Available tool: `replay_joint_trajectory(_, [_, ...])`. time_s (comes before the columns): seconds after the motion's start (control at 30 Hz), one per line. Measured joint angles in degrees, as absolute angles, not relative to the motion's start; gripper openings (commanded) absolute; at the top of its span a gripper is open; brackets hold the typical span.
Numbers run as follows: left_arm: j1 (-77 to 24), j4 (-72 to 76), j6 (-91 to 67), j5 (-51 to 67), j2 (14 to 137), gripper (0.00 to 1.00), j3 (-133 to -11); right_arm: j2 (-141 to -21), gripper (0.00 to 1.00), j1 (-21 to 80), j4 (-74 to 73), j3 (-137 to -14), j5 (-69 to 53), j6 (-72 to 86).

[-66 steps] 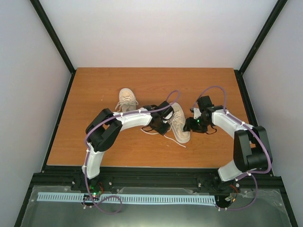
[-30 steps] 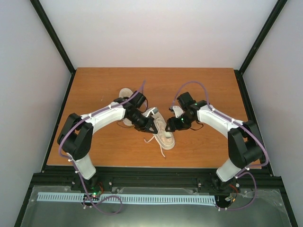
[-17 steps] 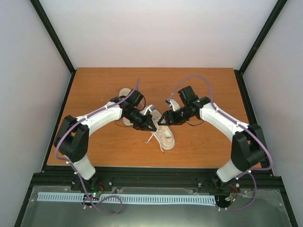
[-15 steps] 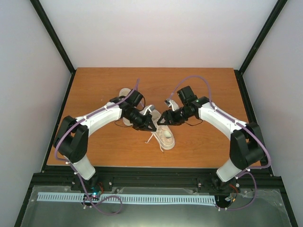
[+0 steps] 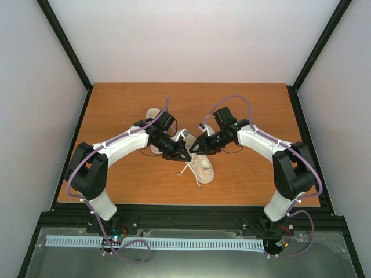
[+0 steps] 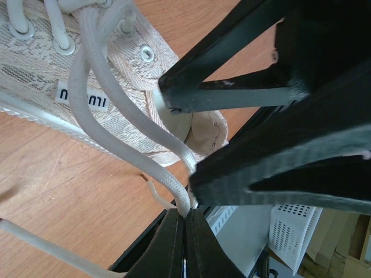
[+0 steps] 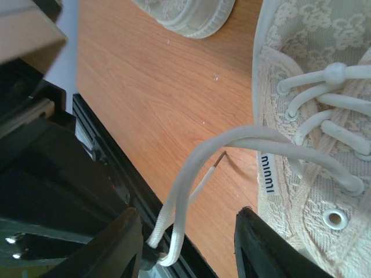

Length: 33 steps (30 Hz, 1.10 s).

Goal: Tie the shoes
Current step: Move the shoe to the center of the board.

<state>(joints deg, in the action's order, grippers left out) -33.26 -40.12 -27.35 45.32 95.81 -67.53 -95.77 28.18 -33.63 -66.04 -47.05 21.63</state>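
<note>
both arms meet over the near shoe (image 5: 204, 167), lying mid-desk (image 5: 116, 110) with its heel toward the near edge. the far shoe (image 5: 154, 116) sits just behind it to the left, partly hidden by the left arm. the left gripper (image 6: 185, 213) is clamped tight on a doubled loop of white lace (image 6: 104, 81) that stretches away from the top eyelets. the right gripper (image 7: 186, 226) faces it nose to nose, jaws standing apart. the loop runs down between them, and neither finger presses on it. a loose lace end (image 5: 186, 169) trails on the wood just left of the near shoe.
</note>
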Motion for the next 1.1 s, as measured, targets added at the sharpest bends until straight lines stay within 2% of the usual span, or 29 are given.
replay_joint_trajectory(0.13, [-33.3,-39.9,-27.5,45.2,95.4,0.01,-67.4,-97.5,0.32,28.7,-33.3,-66.0,-48.5,21.8])
replay_joint_trajectory(0.27, [-33.3,-39.6,-27.9,44.9,95.3,0.01,-67.3,-98.9,0.07,29.4,-33.3,-66.0,-50.2,21.0])
replay_joint_trajectory(0.3, [-33.3,-39.5,-28.1,44.8,95.3,0.01,-67.2,-99.1,0.03,29.5,-33.3,-66.0,-50.5,20.7])
replay_joint_trajectory(0.4, [-33.3,-39.5,-28.3,43.9,95.2,0.03,-67.2,-98.8,0.03,29.5,-33.7,-66.0,-50.3,20.4])
replay_joint_trajectory(0.53, [-33.3,-39.0,-28.7,42.5,93.9,0.17,-65.8,-96.5,0.03,27.5,-35.4,-66.0,-49.6,19.9])
replay_joint_trajectory(0.67, [-33.2,-39.8,-29.1,40.9,92.3,0.56,-64.0,-92.7,0.03,21.8,-40.7,-67.1,-47.5,17.0])
replay_joint_trajectory(0.7, [-33.2,-40.2,-29.2,40.3,92.0,0.63,-63.8,-92.2,0.03,20.7,-42.4,-67.9,-46.8,15.9])
replay_joint_trajectory(0.8, [-32.7,-40.7,-30.2,38.7,91.7,0.75,-63.3,-91.6,0.03,19.6,-47.5,-70.3,-45.1,12.6])
replay_joint_trajectory(0.9, [-31.0,-39.6,-31.3,38.0,92.9,0.80,-63.2,-91.0,0.03,19.8,-51.9,-71.0,-43.9,10.3])
replay_joint_trajectory(1.1, [-28.6,-34.8,-32.6,38.0,100.0,0.80,-65.1,-89.3,0.03,19.9,-58.0,-71.6,-43.2,9.5])
